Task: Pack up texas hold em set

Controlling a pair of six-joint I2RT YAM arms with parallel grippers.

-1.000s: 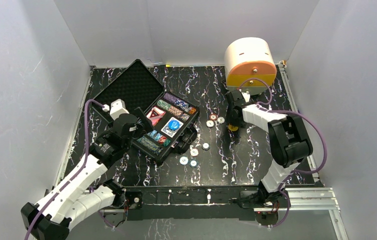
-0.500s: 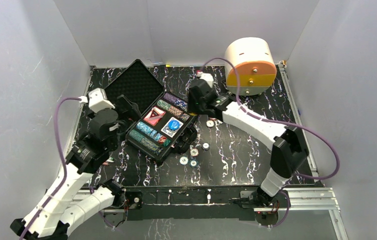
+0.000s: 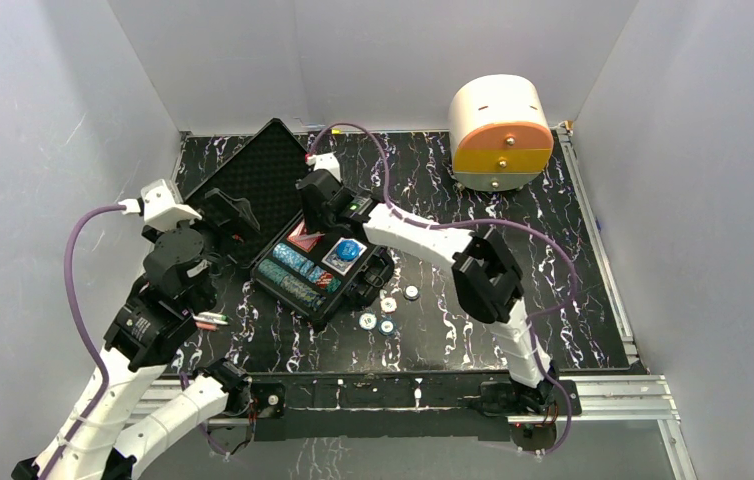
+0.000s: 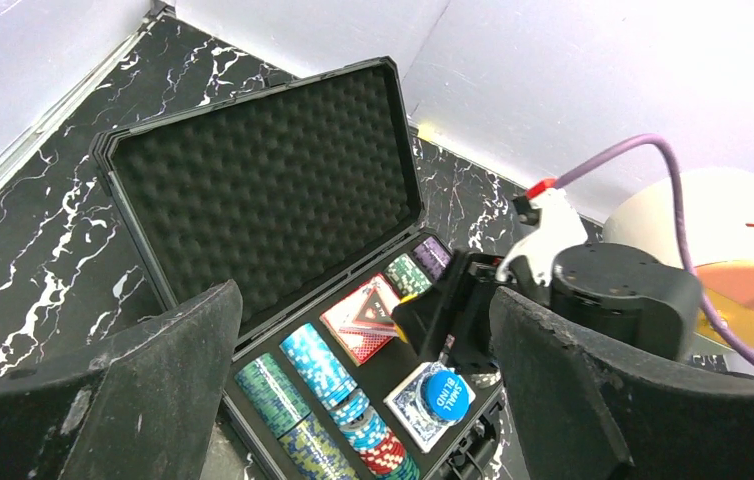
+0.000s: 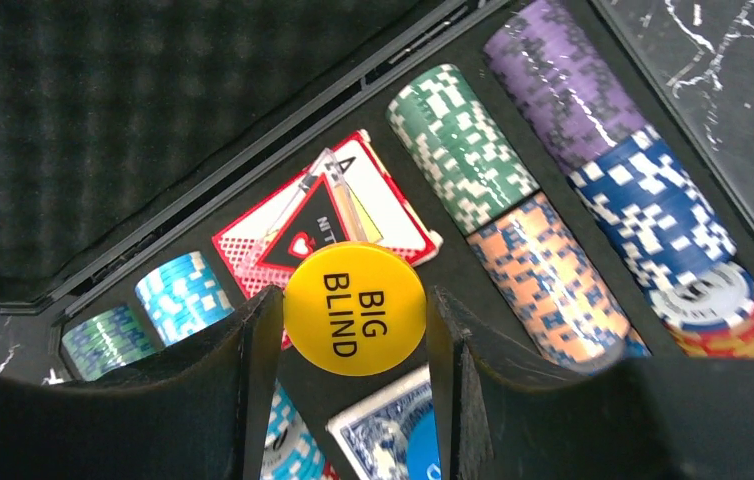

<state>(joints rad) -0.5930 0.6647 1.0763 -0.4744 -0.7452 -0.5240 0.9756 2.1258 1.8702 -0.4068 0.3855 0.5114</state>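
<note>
The right pincer is clamped on a yellow disc lettered "BIG BLIND". The disc sits edge to edge between the two black fingers, which are only as far apart as the disc is wide. The disc hangs over the open case, above the near corner of the red deck and just beyond the blue deck. From the wrist view I cannot tell whether the disc touches the deck beneath it.

The left pincer stands wide apart and holds nothing. It hovers over the counter at the left side of the case, touching neither case nor lid, with the foam lid visible through the gap between its fingers.

The case lies left of centre on the counter, set at an angle, with its lid thrown back toward the far left corner. Inside it are rows of chips in green, purple, blue, orange and turquoise. A blue disc marked "SMALL BLIND" rests on the blue deck. Several loose discs lie on the counter just to the right of the case. A white-and-orange drawer box stands well apart at the far right.
</note>
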